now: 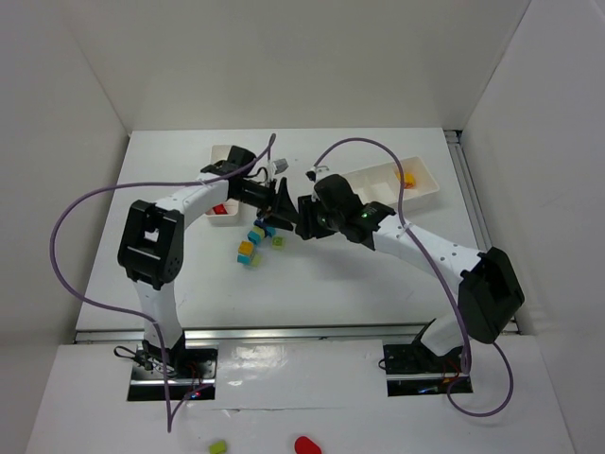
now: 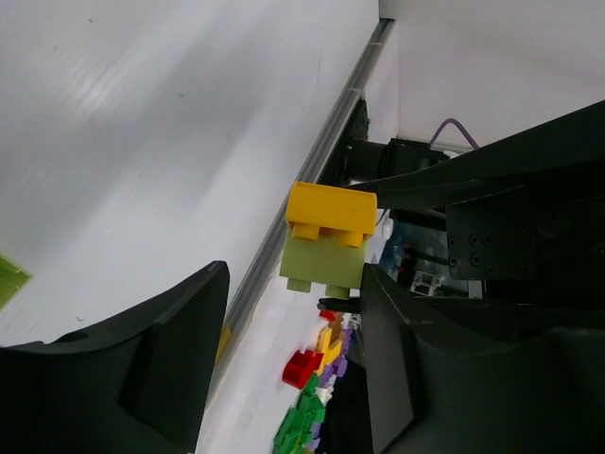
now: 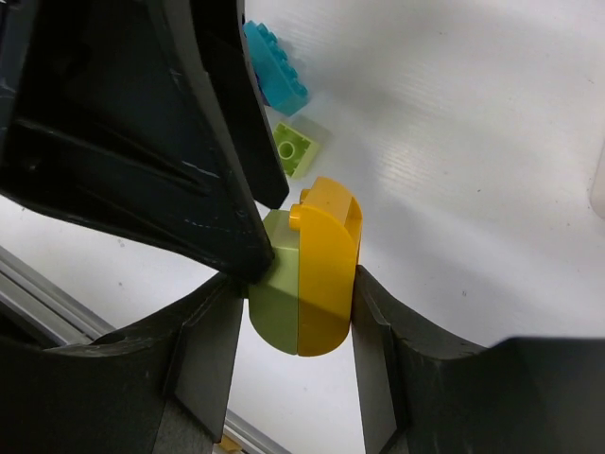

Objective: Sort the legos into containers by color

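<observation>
White desk point(image 1: 378, 274) sits bright under even light, boxed in on three sides: plain white back wall point(image 1: 302, 57), left wall point(image 1: 57, 142), right wall point(image 1: 544, 142). A silver metal rail point(image 1: 284, 331) runs along its near edge.

White table point(image 1: 331, 284): flat, matte surface, faintly ribbed in the right wrist view. Enclosure: a white back wall point(image 1: 302, 57), left wall point(image 1: 57, 142) and right wall point(image 1: 544, 132) rise from the table's edges. A metal rail point(image 1: 284, 331) runs along the near edge, a second rail point(image 1: 470, 189) along the right edge. A white ledge point(image 1: 312, 407) lies nearer than the first rail. On it are a small lime-green item point(image 1: 217, 445) and a red item point(image 1: 305, 444), apart, kind undetermined.
</observation>
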You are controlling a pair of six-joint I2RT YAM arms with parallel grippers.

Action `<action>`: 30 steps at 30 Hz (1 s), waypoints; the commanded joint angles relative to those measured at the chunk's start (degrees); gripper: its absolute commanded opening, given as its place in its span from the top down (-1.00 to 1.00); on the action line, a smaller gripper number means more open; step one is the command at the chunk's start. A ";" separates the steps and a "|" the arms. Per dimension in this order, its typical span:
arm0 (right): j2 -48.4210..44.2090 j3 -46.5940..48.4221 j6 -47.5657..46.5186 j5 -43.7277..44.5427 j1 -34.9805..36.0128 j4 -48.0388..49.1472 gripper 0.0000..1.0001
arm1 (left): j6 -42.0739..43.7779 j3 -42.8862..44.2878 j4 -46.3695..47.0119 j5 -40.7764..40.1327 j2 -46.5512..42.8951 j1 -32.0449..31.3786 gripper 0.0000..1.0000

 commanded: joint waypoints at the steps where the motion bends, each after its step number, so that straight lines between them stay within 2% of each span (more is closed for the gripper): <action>1: -0.72 1.59 -1.08 0.50 -0.36 2.43 0.17 | 0.14 0.21 0.69 3.19 1.53 -0.87 -0.32; 5: 0.33 2.11 -1.08 -0.03 -0.36 2.96 0.17 | -0.39 1.35 1.22 4.77 2.86 -0.88 -0.23; 10: 0.86 2.11 -1.08 -0.03 -0.36 3.57 0.17 | -1.53 2.58 1.84 6.52 3.39 -0.88 0.07; 11: 1.47 2.11 -1.08 -0.03 -0.36 3.57 0.17 | -2.05 3.28 1.84 6.53 3.91 -0.88 0.23; 13: 2.00 2.64 -1.08 -0.03 -0.36 3.57 0.17 | -2.58 3.29 2.36 7.14 3.91 -0.88 0.36; 14: 2.00 2.64 -1.08 -0.03 -0.36 4.10 0.17 | -2.58 3.81 2.36 7.14 4.44 -0.88 0.55; 16: 2.62 3.25 -1.08 0.50 -0.36 4.10 0.17 | -2.58 3.81 2.36 7.14 4.44 -0.88 0.63; 20: 2.62 3.26 -1.08 1.02 -0.36 4.63 0.15 | -3.11 4.34 2.36 7.14 4.44 -0.88 0.99; 24: 3.14 3.26 -0.56 1.55 -0.36 4.63 -0.19 | -3.64 4.34 2.36 6.44 4.44 -0.26 1.00; 25: 3.14 3.26 -0.55 2.07 -0.36 4.11 -0.41 | -3.64 4.34 2.36 5.92 4.44 0.35 1.00; 28: 3.14 3.78 -0.03 2.08 -0.88 3.57 -0.84 | -3.64 4.34 2.36 5.91 4.97 1.40 1.00; 30: 2.01 4.31 -0.03 2.08 -0.89 3.05 -0.89 | -3.64 4.34 2.36 5.21 4.97 2.02 1.00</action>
